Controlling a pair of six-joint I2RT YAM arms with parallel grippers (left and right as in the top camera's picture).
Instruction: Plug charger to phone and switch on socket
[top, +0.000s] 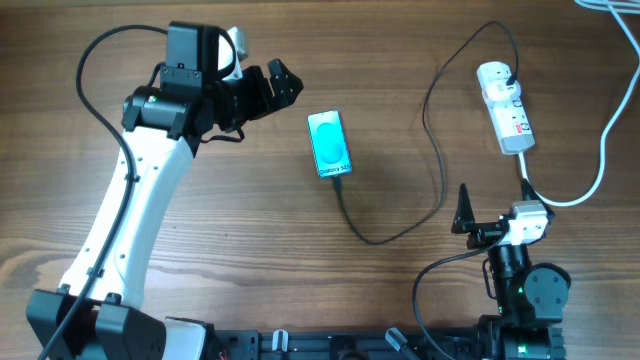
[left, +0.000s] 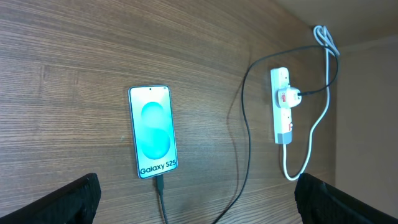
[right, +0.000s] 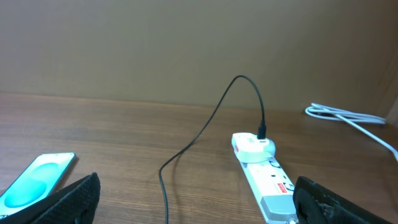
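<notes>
The phone (top: 330, 144) lies flat mid-table, turquoise screen up; it also shows in the left wrist view (left: 153, 131) and at the left edge of the right wrist view (right: 34, 180). The thin black charger cable (top: 437, 160) runs from a white adapter on the socket (top: 503, 121) round to the phone, and its plug (left: 160, 185) sits in the phone's end. The socket also shows in both wrist views (left: 282, 106) (right: 267, 177). My left gripper (top: 275, 85) is open and empty, left of the phone. My right gripper (top: 470, 215) is open and empty, near the socket's end.
A thick white cord (top: 600, 150) loops from the socket's near end to the far right table edge. The table is bare brown wood (top: 250, 230). The arm bases stand along the front edge.
</notes>
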